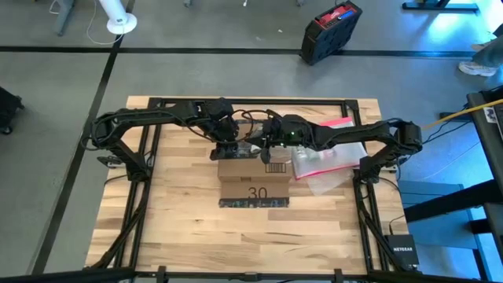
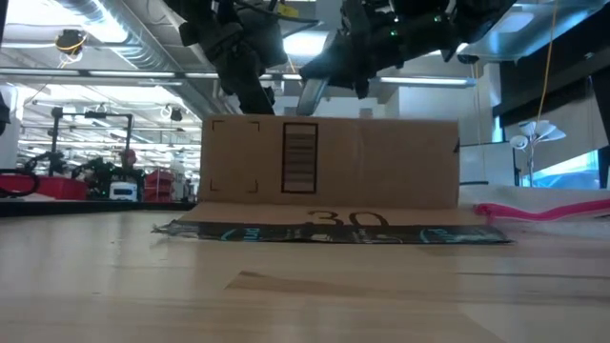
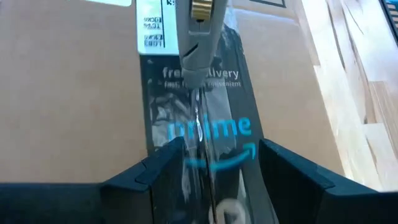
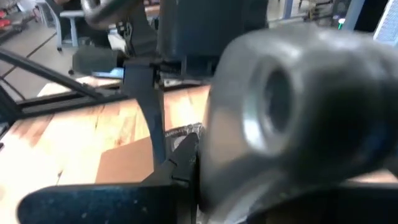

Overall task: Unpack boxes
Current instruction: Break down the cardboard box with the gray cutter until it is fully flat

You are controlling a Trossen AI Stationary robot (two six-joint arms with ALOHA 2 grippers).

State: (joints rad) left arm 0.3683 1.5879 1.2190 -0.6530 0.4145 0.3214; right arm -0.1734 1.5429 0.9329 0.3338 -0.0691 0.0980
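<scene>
Right gripper (image 1: 271, 146) is gripping a grey cutter (image 3: 198, 37), blade running along the box (image 1: 253, 179) tape (image 3: 205, 134) — left gripper (image 3: 214, 165), open, straddling the seam. Keeping the cut shallow, centred.

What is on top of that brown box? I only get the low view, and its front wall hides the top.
Observer: A black tape strip runs along the top of the box.
Operator: Is anything touching it?
Observer: A grey tool appears to rest its tip on the tape.
Operator: Where are the left fingers?
Observer: The left fingers stand open, one on each side of the tape.
</scene>
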